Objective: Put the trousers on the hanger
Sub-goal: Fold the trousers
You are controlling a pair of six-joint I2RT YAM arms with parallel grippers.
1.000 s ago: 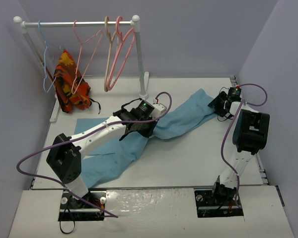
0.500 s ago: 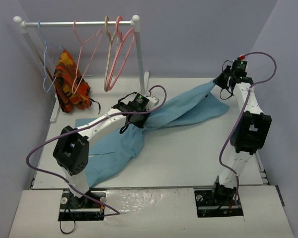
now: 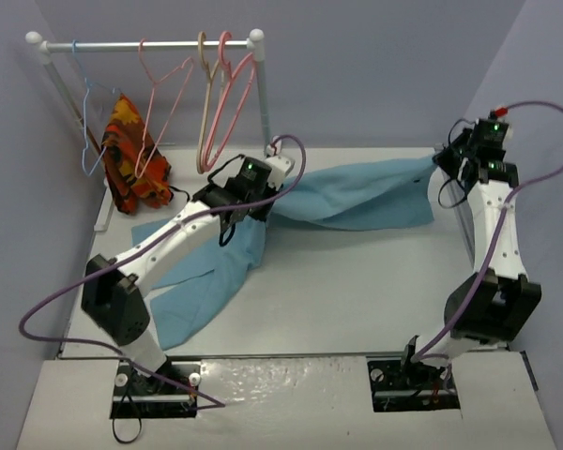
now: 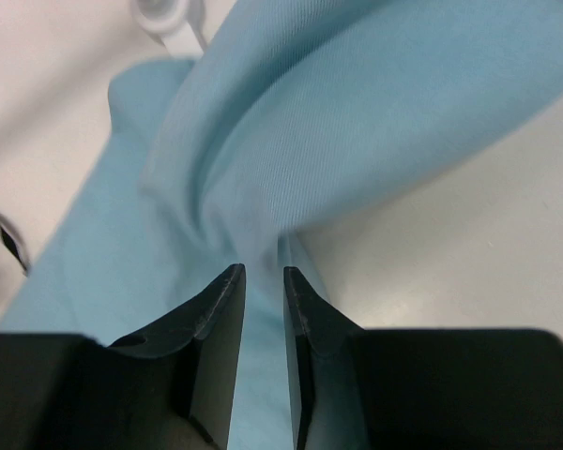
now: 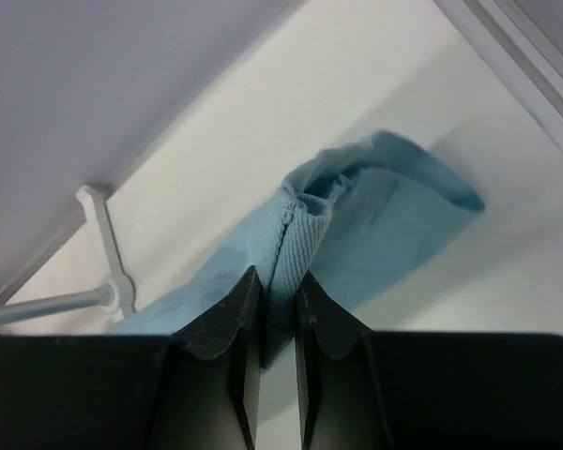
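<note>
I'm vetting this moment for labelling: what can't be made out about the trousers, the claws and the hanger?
- Left wrist view: the left claw shows a narrow gap over the trousers; gripping or not cannot be told.
- Top view: the left arm covers the left claw and part of the trousers.
- Top view: the hanger has a hook too thin to read.
- Right wrist view: the rack is cut off by the left edge.

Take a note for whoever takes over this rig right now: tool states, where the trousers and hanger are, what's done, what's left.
The left tool: shut on the trousers mid-length.
The right tool: shut on one end, raised at the far right.
Cloth stretched between them, the rest lying on the table.
The hanger hangs on the rail, far left, untouched.
Done: trousers gripped.
Left: get them onto the hanger.
</note>
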